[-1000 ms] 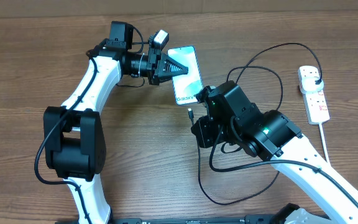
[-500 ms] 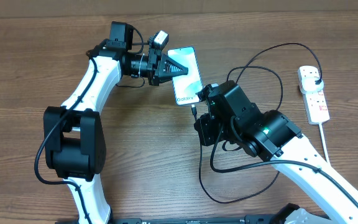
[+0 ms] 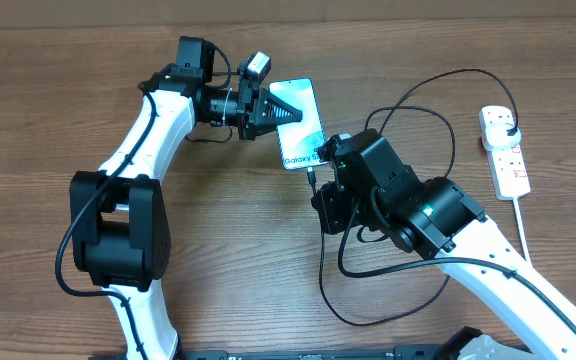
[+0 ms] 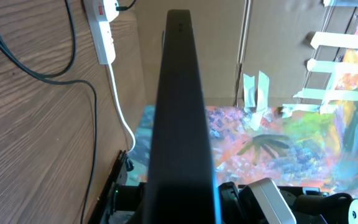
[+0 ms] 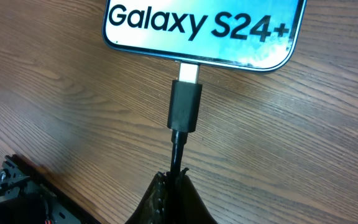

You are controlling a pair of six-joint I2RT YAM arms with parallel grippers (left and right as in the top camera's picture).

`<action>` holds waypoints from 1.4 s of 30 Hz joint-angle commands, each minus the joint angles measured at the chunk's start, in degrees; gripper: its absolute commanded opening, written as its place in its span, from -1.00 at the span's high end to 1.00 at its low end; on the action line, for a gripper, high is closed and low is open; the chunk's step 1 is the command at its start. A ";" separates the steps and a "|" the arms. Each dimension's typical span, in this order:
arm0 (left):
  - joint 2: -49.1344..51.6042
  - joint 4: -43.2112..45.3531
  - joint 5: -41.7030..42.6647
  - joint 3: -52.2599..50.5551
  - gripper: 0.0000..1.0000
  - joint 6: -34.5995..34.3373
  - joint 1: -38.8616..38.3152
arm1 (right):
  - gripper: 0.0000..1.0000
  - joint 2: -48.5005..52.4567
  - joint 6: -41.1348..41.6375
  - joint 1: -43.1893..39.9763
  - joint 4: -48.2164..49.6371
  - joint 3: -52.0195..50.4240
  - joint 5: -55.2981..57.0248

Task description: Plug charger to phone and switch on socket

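The phone (image 3: 301, 122) has a blue-cyan screen and is held tilted above the table; its edge fills the left wrist view (image 4: 182, 124). My left gripper (image 3: 271, 113) is shut on the phone's upper left side. In the right wrist view the phone's bottom end (image 5: 201, 28) reads "Galaxy S24+". The charger's connector tip (image 5: 186, 102) touches the phone's port, its metal part still showing. My right gripper (image 5: 176, 180) is shut on the black cable just behind the tip; it also shows overhead (image 3: 315, 180). The charger's plug (image 3: 509, 128) sits in the white socket (image 3: 506, 152) at the far right.
The black cable (image 3: 438, 85) loops across the table between the socket and my right arm, with another loop (image 3: 388, 310) near the front edge. The socket's thick white cord (image 3: 524, 225) runs toward the front right. A cardboard wall stands along the back.
My right gripper has moved the connector tip up to the phone's bottom edge. The left gripper and phone stayed nearly still.
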 commanded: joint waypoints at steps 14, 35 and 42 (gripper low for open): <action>-0.50 -2.01 -2.60 1.22 0.92 -2.21 -0.13 | 0.92 -0.42 -0.22 0.28 3.89 -0.11 -1.18; -0.50 -2.01 -2.38 1.22 0.92 -1.86 -0.13 | 0.92 -0.42 -3.48 0.28 6.38 -0.11 -0.98; -0.50 -2.01 -1.95 1.22 0.92 -0.98 -0.13 | 0.92 -0.42 -3.50 0.28 6.60 -0.11 0.13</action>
